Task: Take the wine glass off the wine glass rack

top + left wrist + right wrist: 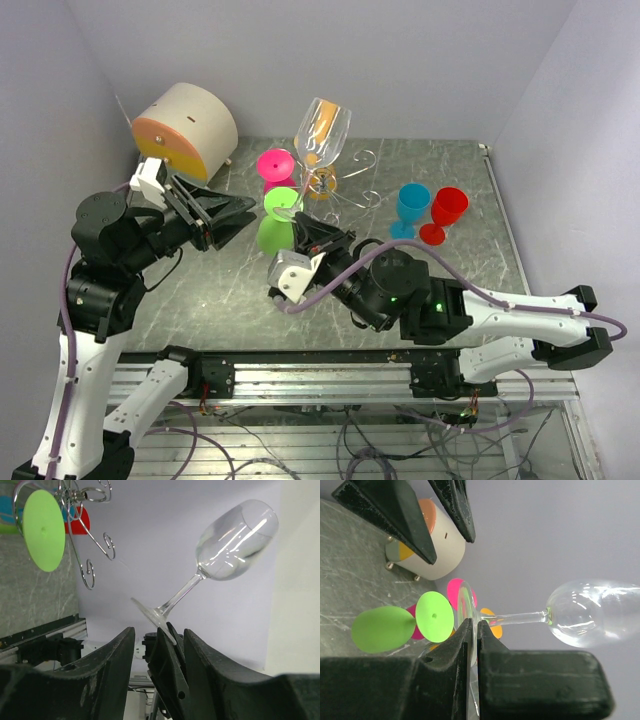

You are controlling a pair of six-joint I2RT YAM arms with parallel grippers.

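Grey and marbled, the desk (450, 280) carries everything. A beige drum (190, 125) with an orange face lies behind and to the left of the wine glass rack (352, 195). The rack is thin silver wire with curled hook arms. A green goblet (278, 228), a pink goblet (277, 165) and an orange goblet (322, 186) crowd its left side. A blue goblet (411, 205) and a red goblet (448, 210) stand on the desk to its right, apart from it.

The left pincer (228, 215) hangs left of the rack with its jaws spread and nothing between them. The right pincer (474, 630), just in front of the rack, is clamped on the edge of the wine glass's round foot. The wine glass (235, 540) is tilted in the air, bowl uppermost. The left wrist view shows open space between it and the nearest curls, so I judge it free of the hooks.

The glass is clear and thin, so it is probably light, stiff, slick and brittle. Held only by the foot's edge, the bowl sits far from the grip, and the glass could pivot or slide out. The stem just under the bowl looks like the steadier hold. The bowl should be kept off the wire.
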